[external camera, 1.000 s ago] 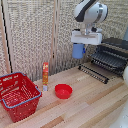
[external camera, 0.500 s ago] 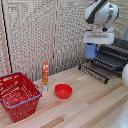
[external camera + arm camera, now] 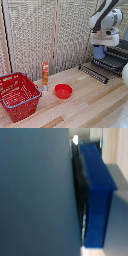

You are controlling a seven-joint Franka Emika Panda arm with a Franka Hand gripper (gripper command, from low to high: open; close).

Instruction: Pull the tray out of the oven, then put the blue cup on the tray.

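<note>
The black oven (image 3: pixel 121 48) stands at the exterior view's right edge. The tray (image 3: pixel 104 67), a dark rack of thin bars, sticks out of the oven over the wooden table. My gripper (image 3: pixel 99 47) hangs above the tray's inner part, shut on the blue cup (image 3: pixel 99 53). The cup's base is a little above the bars. In the wrist view the blue cup (image 3: pixel 97 193) fills the left half of the picture as a blur, right against the camera, and a dark blue fingertip shows beside it.
A red round bowl (image 3: pixel 63 91) lies on the wooden table (image 3: pixel 90 107). An orange bottle (image 3: pixel 45 75) stands behind it, and a red mesh basket (image 3: pixel 17 95) sits at the exterior view's left. A slatted wall runs along the back.
The arm has carried the blue cup toward the exterior view's right, from beside the oven to over the pulled-out tray. Nothing else moved.
</note>
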